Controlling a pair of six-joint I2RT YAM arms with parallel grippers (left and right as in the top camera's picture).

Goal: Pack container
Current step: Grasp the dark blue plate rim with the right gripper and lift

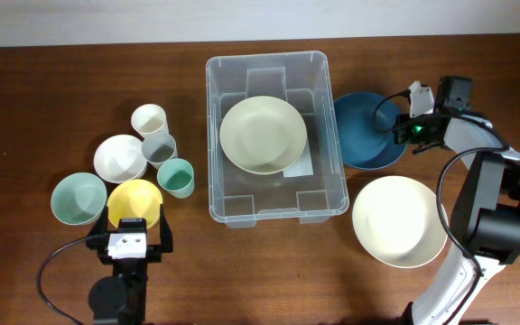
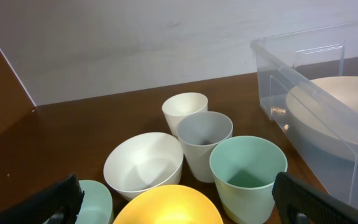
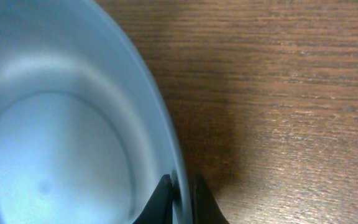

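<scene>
Container (image 1: 233, 194) sits mid worktop (image 1: 61, 99), one cream bowl (image 1: 263, 134) inside. Right hand (image 3: 180, 198) clamped on rim of blue bowl (image 1: 364, 131), just right of container. Left hand (image 1: 134, 227) apart, idle. Step, judged: pick-up. Next: move right, let go.

- The surface (image 1: 61, 72): dark brown wood, visible grain, low sheen.
- The container (image 1: 213, 153), centre of frame: clear plastic, glossy and smooth.
- The blue bowl (image 1: 361, 135), right of centre: smooth, satin finish.
- The mint cup (image 2: 247, 168), left of centre: smooth, matt, plastic-looking.
</scene>
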